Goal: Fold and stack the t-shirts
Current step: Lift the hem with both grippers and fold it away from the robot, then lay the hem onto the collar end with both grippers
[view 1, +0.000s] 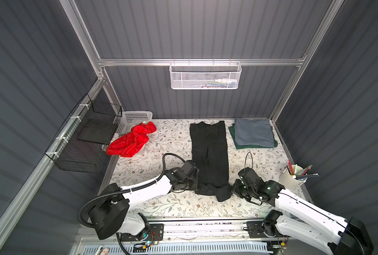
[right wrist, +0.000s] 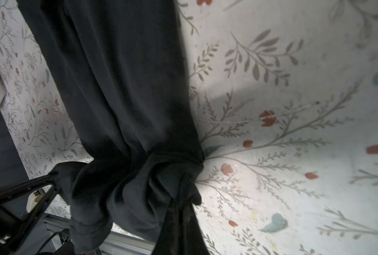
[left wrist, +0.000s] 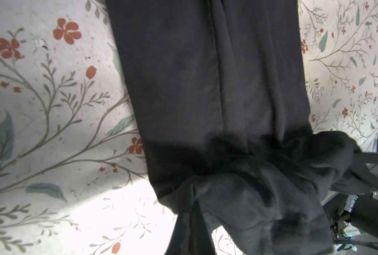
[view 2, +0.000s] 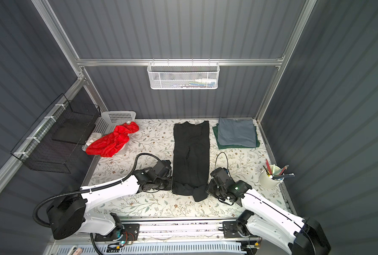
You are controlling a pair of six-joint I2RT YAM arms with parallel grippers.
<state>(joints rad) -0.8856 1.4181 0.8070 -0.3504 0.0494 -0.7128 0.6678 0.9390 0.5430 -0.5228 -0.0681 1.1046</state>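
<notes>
The black t-shirt (view 1: 209,150) is soft, matt cloth; the red t-shirt (view 1: 131,141), crumpled cloth with a faint sheen. The table (view 1: 174,141) has a smooth, matt, flower-printed covering. The white basket (view 1: 136,116) is perforated plastic, the black rack (view 1: 79,159) wire mesh.

Stereo overview; wrist views close on black t-shirt (left wrist: 205,88)

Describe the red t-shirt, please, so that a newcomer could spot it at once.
On the flowered table, look to the far left corner, where a white plastic basket stands. The red t-shirt lies bunched in it, hanging over its rim: the only bright, crumpled one.
</notes>
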